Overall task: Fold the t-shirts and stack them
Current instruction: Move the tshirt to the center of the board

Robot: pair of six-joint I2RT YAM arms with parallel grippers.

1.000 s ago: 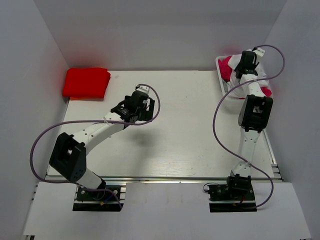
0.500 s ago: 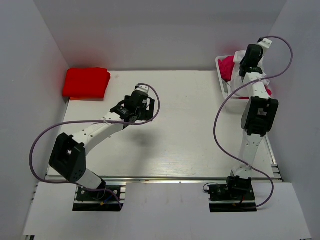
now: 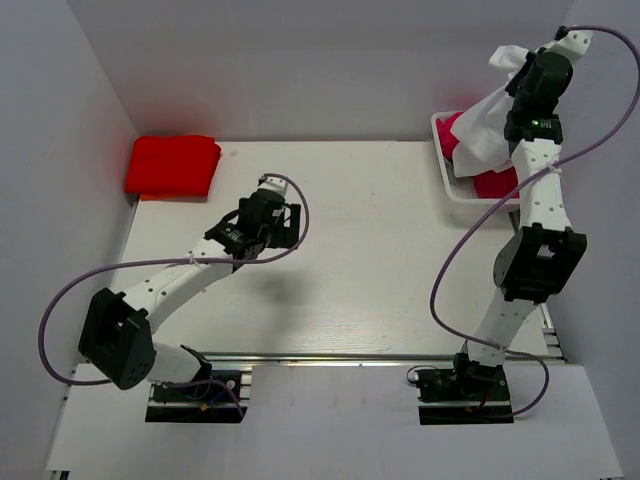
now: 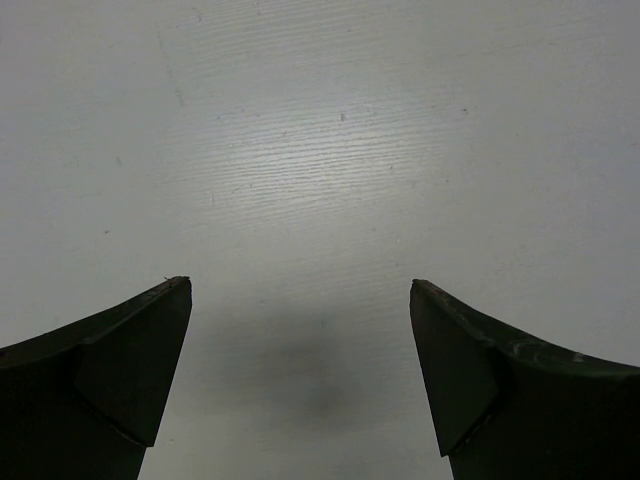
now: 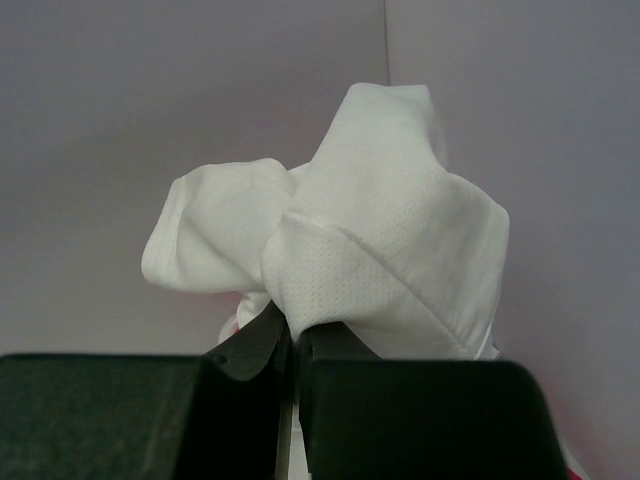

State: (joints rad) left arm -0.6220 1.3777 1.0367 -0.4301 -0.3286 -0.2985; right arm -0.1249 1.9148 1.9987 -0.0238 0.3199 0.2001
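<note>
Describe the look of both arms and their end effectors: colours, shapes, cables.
The left arm and right arm have white links with boxy black joint housings, on black base plates. A grey-purple cable loops loosely along each. The left end effector has two dark, wedge-shaped fingers; the right end effector has black fingers on a blocky black body.

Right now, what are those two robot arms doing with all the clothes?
The right tool is shut on a white t-shirt, holding it high above the white basket at the table's far right corner, with the cloth hanging down toward it. Pink t-shirts lie in the basket. The left tool hangs open over the table, holding nothing. One red t-shirt lies folded at the far left corner.
</note>
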